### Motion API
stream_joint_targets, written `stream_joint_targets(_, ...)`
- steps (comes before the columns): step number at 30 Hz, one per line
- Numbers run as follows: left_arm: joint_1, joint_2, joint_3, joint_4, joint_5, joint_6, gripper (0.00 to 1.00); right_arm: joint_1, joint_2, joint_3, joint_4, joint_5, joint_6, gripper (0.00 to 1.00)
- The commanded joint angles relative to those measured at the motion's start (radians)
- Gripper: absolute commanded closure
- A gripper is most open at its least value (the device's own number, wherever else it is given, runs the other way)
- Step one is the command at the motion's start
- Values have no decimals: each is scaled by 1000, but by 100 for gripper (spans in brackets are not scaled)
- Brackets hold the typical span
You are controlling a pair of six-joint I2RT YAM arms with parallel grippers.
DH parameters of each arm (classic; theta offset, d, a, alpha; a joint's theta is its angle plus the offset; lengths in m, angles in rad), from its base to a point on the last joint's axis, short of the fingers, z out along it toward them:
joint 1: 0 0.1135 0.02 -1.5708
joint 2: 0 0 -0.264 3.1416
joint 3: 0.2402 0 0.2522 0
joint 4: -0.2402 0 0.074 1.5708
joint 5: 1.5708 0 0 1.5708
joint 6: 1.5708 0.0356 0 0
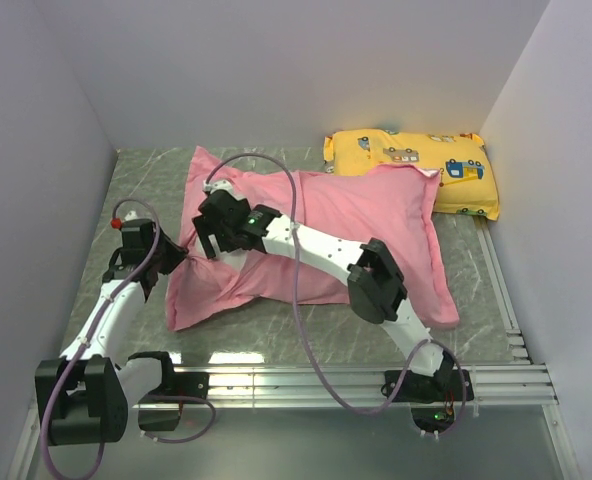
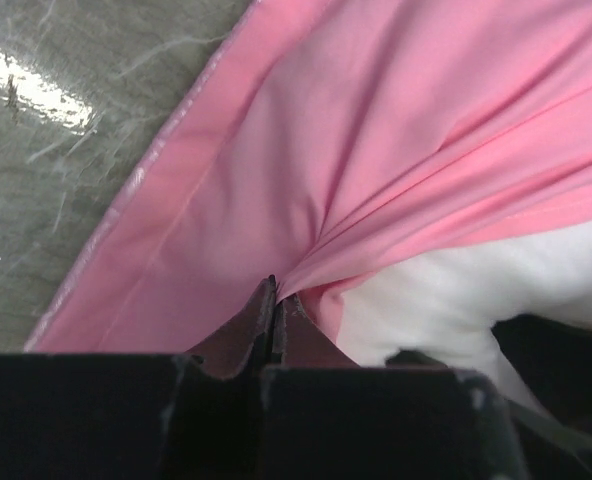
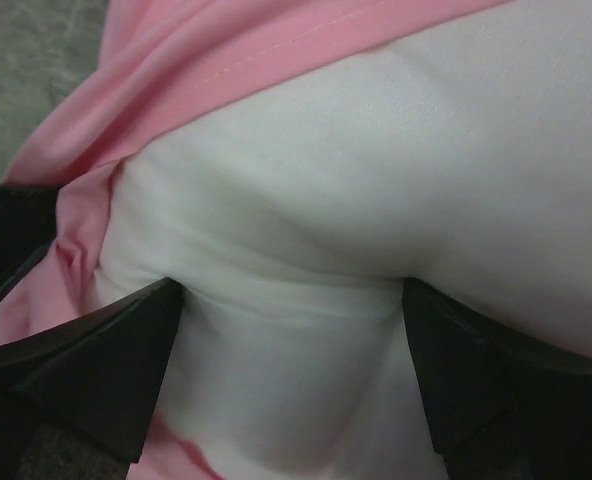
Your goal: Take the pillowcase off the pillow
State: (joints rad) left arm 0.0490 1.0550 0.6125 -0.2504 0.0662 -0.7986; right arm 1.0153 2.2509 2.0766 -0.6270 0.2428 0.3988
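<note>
The wrinkled pink pillowcase (image 1: 376, 210) pulls into tight folds where the left hand (image 2: 273, 300) pinches it; the plump white pillow (image 3: 376, 180) bulges out, straddled by the right hand (image 3: 291, 300)

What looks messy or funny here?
The pillowcase is bunched into wrinkles where the left gripper pinches it. The white pillow pokes out of its open end, straddled by the right gripper. Nothing looks torn or spilled.

Seen from above, the pillow (image 3: 376, 200) lies partly hidden inside the case (image 1: 376, 220) — in both wrist views its white runs off frame at 3 o'clock.
</note>
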Motion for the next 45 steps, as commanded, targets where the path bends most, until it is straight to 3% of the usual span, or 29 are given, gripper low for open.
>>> stream_joint_targets(1,2,-24,-23,-21,-12,13,99,-26,107,31,-92,21,-18,25)
stream_joint_targets(3,0,-23,-26,-21,-17,12,99,-49,125,43,-117,3,-11,92)
stream_joint_targets(4,2,-20,-30,-21,-26,10,99,-63,116,31,-117,-19,-2,100)
stream_joint_targets(9,12,-12,-53,-17,-55,-30,99,-235,-204,-346,156,-240,104,100)
stream_joint_targets(14,80,5,-108,25,-43,-59,99,-363,-570,-642,366,-240,227,100)
stream_joint_targets(19,117,13,-122,34,-40,-68,100,-460,-804,-782,475,-263,313,100)
stream_joint_targets(23,120,2,-105,54,12,-39,100,-454,-904,-874,581,-249,345,100)
stream_joint_targets(25,111,-10,-74,76,111,5,99,-434,-927,-885,599,-244,348,100)
stream_joint_targets(27,59,12,22,16,170,71,98,-367,-947,-906,622,-157,335,100)
stream_joint_targets(29,-30,25,100,-59,138,126,96,-289,-964,-917,625,-24,318,100)
stream_joint_targets(32,-113,10,210,-147,103,156,76,-233,-944,-888,622,131,279,100)
stream_joint_targets(40,-155,-35,380,-274,139,196,27,-146,-852,-820,605,349,210,100)
stream_joint_targets(42,-179,-62,417,-306,133,194,20,-136,-835,-811,606,400,195,100)
stream_joint_targets(45,-228,-96,461,-365,67,153,18,-106,-806,-796,612,466,169,100)
